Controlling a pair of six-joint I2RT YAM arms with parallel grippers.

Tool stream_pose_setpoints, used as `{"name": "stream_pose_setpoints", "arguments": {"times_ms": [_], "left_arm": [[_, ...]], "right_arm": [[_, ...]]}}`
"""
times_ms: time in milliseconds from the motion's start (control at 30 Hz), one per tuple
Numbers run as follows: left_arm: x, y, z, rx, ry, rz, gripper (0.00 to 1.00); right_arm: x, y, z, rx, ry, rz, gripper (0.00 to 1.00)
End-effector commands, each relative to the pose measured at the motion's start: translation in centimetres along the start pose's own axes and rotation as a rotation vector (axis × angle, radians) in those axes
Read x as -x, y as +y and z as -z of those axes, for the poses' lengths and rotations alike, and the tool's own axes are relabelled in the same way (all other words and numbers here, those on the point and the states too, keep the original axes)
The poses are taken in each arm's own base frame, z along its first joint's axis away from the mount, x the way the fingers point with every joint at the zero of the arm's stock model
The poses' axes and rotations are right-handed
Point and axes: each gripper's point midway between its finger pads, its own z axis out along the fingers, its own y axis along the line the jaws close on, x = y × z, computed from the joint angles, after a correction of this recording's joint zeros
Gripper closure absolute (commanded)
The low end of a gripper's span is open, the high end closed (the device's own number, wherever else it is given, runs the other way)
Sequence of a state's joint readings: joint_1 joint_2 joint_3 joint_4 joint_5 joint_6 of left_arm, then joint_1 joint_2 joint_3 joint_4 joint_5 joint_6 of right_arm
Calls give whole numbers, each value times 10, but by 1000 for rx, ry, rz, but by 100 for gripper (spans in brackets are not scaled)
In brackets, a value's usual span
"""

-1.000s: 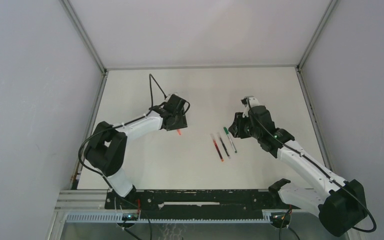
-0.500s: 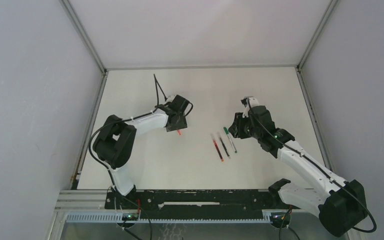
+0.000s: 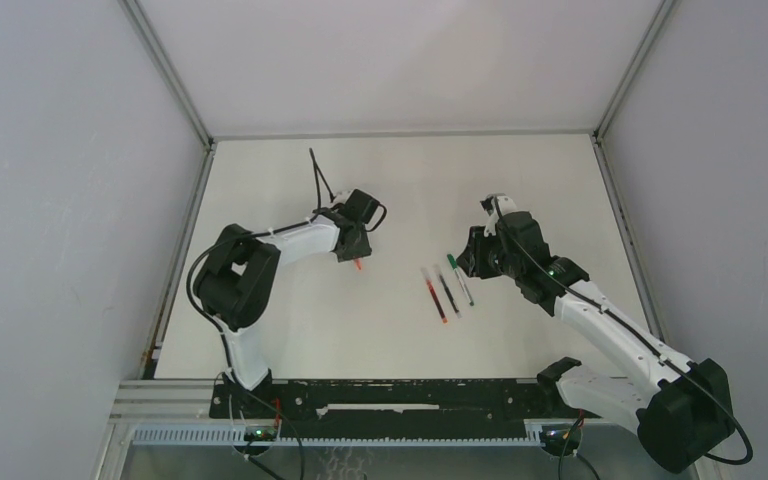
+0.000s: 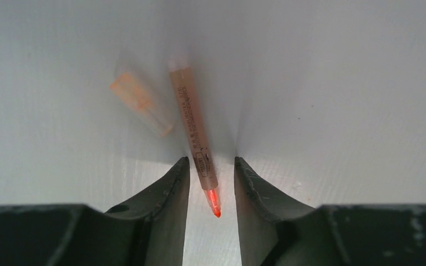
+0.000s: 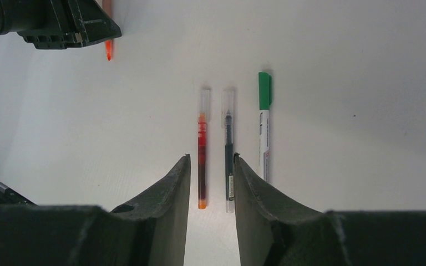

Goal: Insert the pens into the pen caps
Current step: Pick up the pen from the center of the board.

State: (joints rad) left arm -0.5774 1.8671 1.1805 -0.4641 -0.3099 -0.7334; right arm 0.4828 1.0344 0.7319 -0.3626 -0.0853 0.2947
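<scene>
- White matte table (image 3: 520, 180), shut in by plain grey walls (image 3: 50, 200), with metal frame posts (image 3: 165, 70) at the far corners
- Black pen (image 5: 228, 138) lies mid-table, with the red pen (image 5: 202, 144) just beside it on the left arm's side and the green-capped pen (image 5: 264, 133) just beside it on the other
- Right gripper (image 5: 211, 158) hovers over the black pen, jaws apart, holding nothing
- Orange-red pen (image 4: 194, 127) and a loose cap (image 4: 141, 105) lie well apart from the black pen, on the left arm's side
- Left gripper (image 4: 211, 162) straddles the orange-red pen, jaws narrow, a gap showing on either side
</scene>
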Motion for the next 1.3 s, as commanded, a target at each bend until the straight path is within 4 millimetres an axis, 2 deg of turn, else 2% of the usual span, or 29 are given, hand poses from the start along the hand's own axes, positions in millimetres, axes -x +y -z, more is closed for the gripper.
{"name": "stream_pose_setpoints", "arguments": {"times_ms": [0,167,367,500,567,767,833,1000,1067,1133,1267], "left_arm": [[19,-16,0,-48,-34,11,63],[16,-20,1,-78,-30,-6,77],[14,-21,3,-97,-28,-24,87],[14,-32,8,-159,-26,-65,98],[14,-43,16,-216,-32,-105,99],[14,-77,65,-410,-100,-311,100],[13,-83,83,-469,-108,-356,100],[-9,-92,120,-651,-58,-466,100],[-18,-90,131,-687,-31,-513,100],[-25,-86,138,-698,-9,-544,100],[-35,-75,151,-712,31,-584,100]], "right_arm": [[8,2,2,10,-27,-20,60],[6,4,2,19,-17,-24,63],[5,4,4,22,-14,-28,65],[8,10,6,52,-23,-38,66],[11,16,7,89,-33,-43,66],[36,38,17,216,-129,10,60],[49,47,25,260,-197,76,58],[76,70,50,391,-459,303,54],[74,82,57,435,-530,440,52],[62,96,59,457,-541,619,51],[34,112,53,491,-519,947,50]]}}
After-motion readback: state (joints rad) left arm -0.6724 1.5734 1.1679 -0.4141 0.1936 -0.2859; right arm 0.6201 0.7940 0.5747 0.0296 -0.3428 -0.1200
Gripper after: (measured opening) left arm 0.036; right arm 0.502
